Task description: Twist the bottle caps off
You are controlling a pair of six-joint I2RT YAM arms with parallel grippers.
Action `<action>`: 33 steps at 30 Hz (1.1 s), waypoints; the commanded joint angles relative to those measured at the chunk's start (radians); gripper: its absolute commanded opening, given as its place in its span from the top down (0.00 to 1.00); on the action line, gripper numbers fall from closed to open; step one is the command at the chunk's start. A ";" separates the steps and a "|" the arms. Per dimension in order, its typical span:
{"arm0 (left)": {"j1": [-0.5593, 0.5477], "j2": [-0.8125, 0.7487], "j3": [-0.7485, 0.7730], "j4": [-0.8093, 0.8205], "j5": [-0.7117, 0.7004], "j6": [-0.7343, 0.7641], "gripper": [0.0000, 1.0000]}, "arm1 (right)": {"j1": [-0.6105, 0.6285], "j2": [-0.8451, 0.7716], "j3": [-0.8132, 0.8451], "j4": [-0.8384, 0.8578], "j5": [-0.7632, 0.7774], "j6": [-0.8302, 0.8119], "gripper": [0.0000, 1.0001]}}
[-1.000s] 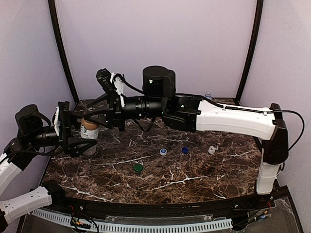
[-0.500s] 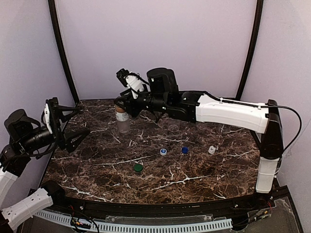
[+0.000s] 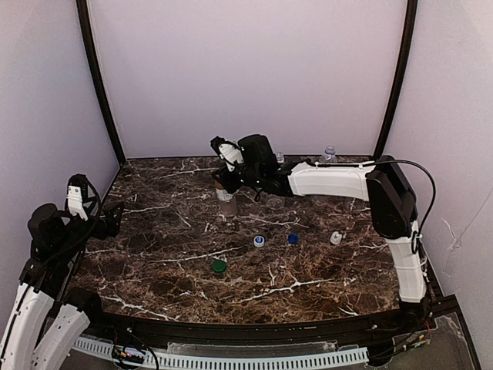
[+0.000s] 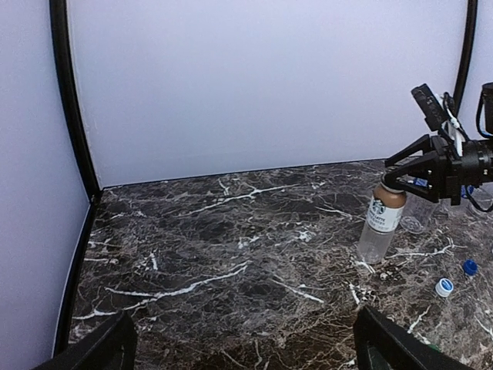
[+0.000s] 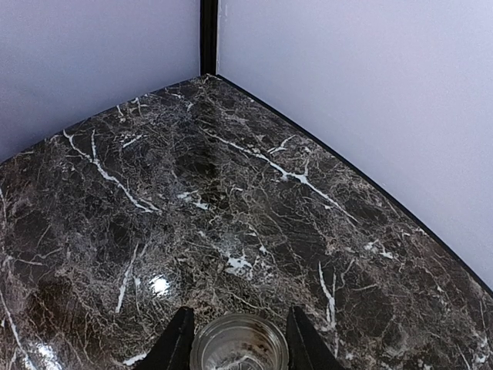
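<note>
The brownish bottle [image 3: 226, 197] stood upright just above the middle of the overhead view. The right claw [image 3: 224, 183] was clamped round its neck, reaching in from the right. In the right wrist view the bottle's open mouth showed between the two fingers. A second earlier the bottle had been far over at the left side of the table [image 3: 323, 297], with both claws on it. Since then the right arm had carried it rightward toward the centre. Whether its base touched the table could not be told.

The left claw [image 3: 115, 218] had let go and drawn back to the lower left of the overhead view, its fingers spread wide apart with nothing between them.

The loose caps below the bottle lay where they had lain before: the green cap [image 3: 219, 267], the blue-and-white cap [image 3: 259, 240], the blue cap [image 3: 293, 238] and the white cap [image 3: 336, 238].
</note>
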 commanded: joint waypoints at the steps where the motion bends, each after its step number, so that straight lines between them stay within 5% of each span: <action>1: 0.036 -0.026 -0.035 0.036 -0.054 -0.054 0.01 | -0.006 0.002 -0.032 0.052 -0.017 0.025 1.00; 9: 0.038 -0.018 -0.031 0.052 -0.030 -0.048 0.01 | -0.006 -0.061 -0.153 0.137 -0.031 0.033 0.98; 15: 0.039 -0.021 -0.030 0.046 -0.012 -0.044 0.01 | -0.006 -0.065 -0.123 0.091 -0.026 0.007 0.38; 17: 0.039 -0.020 -0.029 0.046 -0.010 -0.039 0.01 | -0.006 -0.073 -0.112 0.073 -0.025 -0.006 0.06; 18: 0.039 -0.020 -0.029 0.046 -0.011 -0.038 0.01 | -0.006 -0.076 -0.097 0.060 -0.003 -0.014 0.02; 27: 0.039 -0.033 -0.053 0.066 -0.045 -0.012 0.01 | -0.008 -0.230 -0.029 -0.056 0.030 -0.060 0.02; 33: 0.047 -0.047 -0.067 0.068 -0.155 0.021 0.01 | -0.081 -0.429 -0.072 -0.366 0.325 0.072 0.01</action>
